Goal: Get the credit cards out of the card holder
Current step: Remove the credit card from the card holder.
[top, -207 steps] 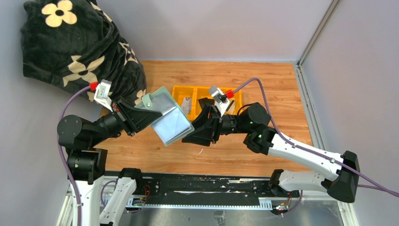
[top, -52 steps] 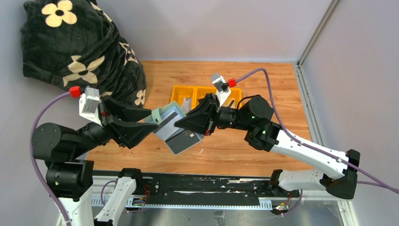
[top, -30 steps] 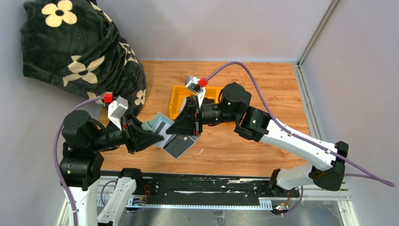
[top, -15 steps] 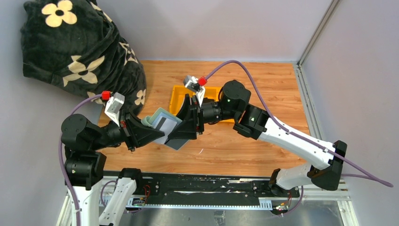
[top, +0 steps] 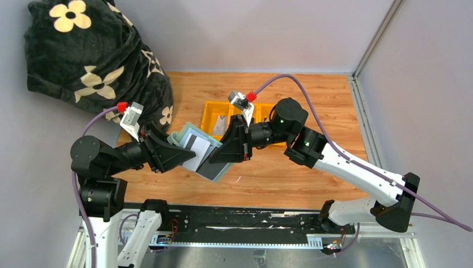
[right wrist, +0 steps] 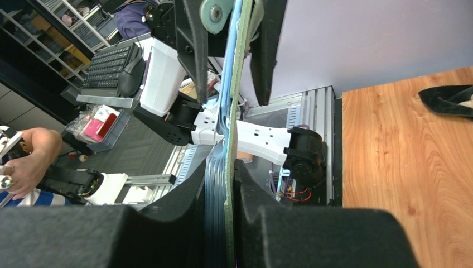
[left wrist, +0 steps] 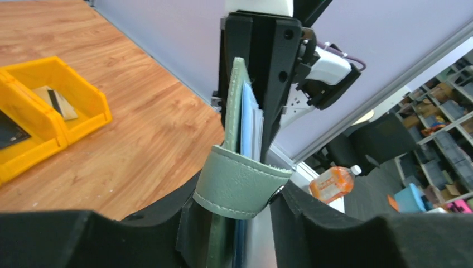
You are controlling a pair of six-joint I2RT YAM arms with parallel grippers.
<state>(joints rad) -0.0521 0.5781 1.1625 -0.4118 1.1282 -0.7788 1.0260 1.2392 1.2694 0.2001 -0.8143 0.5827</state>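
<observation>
The holder (top: 188,133) hung in the air just left of centre in the top view, clear of the table (top: 312,100). Its long axis ran from upper left to lower right. The left gripper (top: 174,152) was at the upper-left end and the right gripper (top: 215,160) had the lower-right end. The two faced each other along that axis, with the holder bridging them.

In the right wrist view the right fingers (right wrist: 254,220) were clenched tight on the holder's edge, cover and leaves together. In the left wrist view the left fingers (left wrist: 312,229) stood either side of the strap (left wrist: 240,187) and were opening, so that gripper looked to be letting go of the strap end.

The cards (top: 192,155) lay toward the right gripper's end, so that arm was the nearer to draw one out. Any pull would probably run down the long axis, towards the lower right.

The holder was sage green. From above it lay open and fanned, showing a white card with a dark stripe and a dark one below it. Edge-on it stood upright, with pale blue leaves (left wrist: 249,120) packed against the cover. The tray (top: 207,111) sat just beyond, at upper centre.
</observation>
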